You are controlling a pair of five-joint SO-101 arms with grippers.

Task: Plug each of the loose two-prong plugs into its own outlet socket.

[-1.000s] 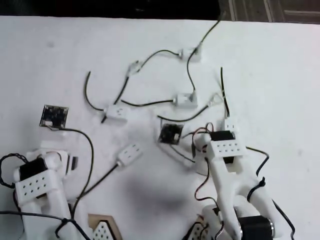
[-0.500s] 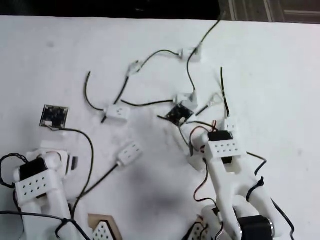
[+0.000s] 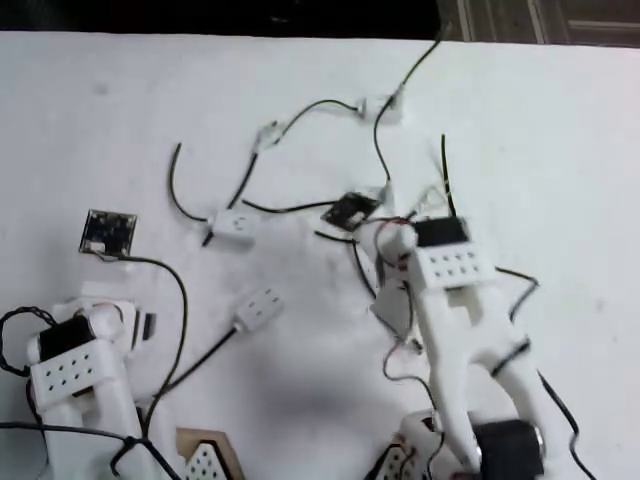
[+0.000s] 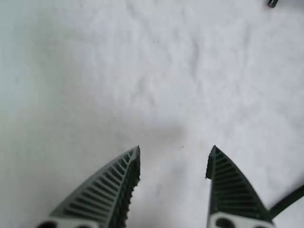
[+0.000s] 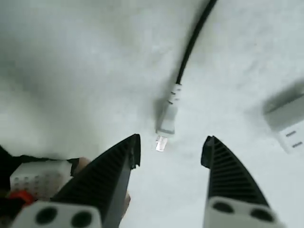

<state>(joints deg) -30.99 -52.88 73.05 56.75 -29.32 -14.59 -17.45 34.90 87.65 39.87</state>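
R gripper [image 5: 173,139] spread wide, holding nothing — plug [image 5: 167,118] just beyond its tips, L gripper [image 4: 175,149] likewise, over table [image 4: 142,71]

A white table [image 3: 560,130] spreads across nearly the whole high view, its surface faintly mottled, with soft grey shadows toward the near side. Beyond its far edge runs a dark strip [image 3: 200,15], and at the far right corner this meets grey panels [image 3: 540,20] with paler lines across them. At the table's near edge, left of the middle, lies a tan wooden piece [image 3: 188,438] with angled corners, cut off by the picture's border.
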